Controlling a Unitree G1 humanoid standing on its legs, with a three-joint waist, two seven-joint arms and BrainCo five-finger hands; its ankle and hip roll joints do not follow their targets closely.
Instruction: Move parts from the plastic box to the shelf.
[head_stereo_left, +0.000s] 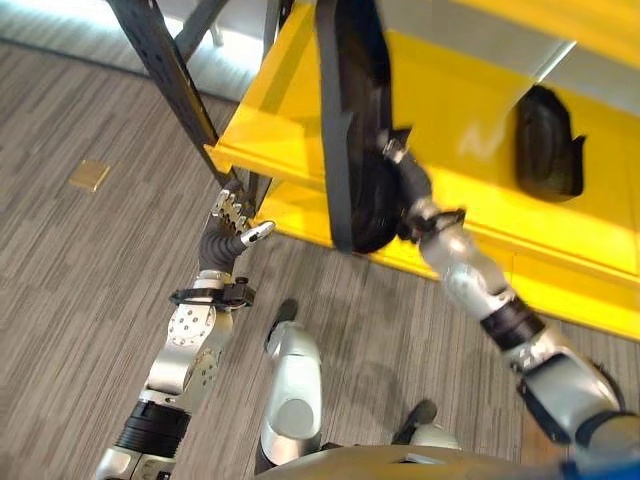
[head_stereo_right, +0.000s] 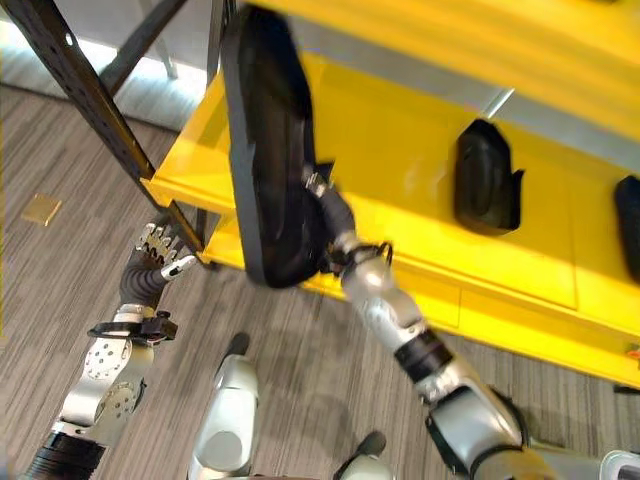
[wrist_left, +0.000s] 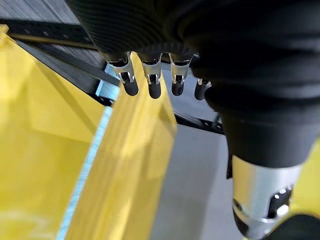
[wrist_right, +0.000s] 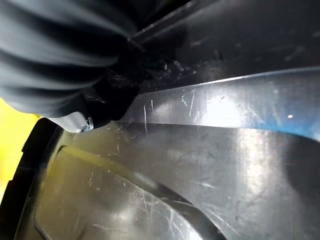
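A large black plastic part (head_stereo_left: 352, 120) is held up in the air in front of the yellow shelf (head_stereo_left: 270, 130). My right hand (head_stereo_left: 402, 172) is shut on its rim, and the same part (wrist_right: 210, 165) shows scratched and glossy in the right wrist view. My left hand (head_stereo_left: 236, 222) hangs open with straight fingers just below the shelf's left corner and holds nothing; its fingers (wrist_left: 150, 82) point past the shelf's yellow edge (wrist_left: 130, 165). A smaller black part (head_stereo_right: 485, 180) lies on the shelf to the right, and another (head_stereo_right: 630, 225) lies at the far right edge.
A dark perforated metal post (head_stereo_left: 170, 70) of the rack slants down beside the shelf's left corner, close to my left hand. A small tan plate (head_stereo_left: 90, 175) is set in the grey wood-look floor at the left.
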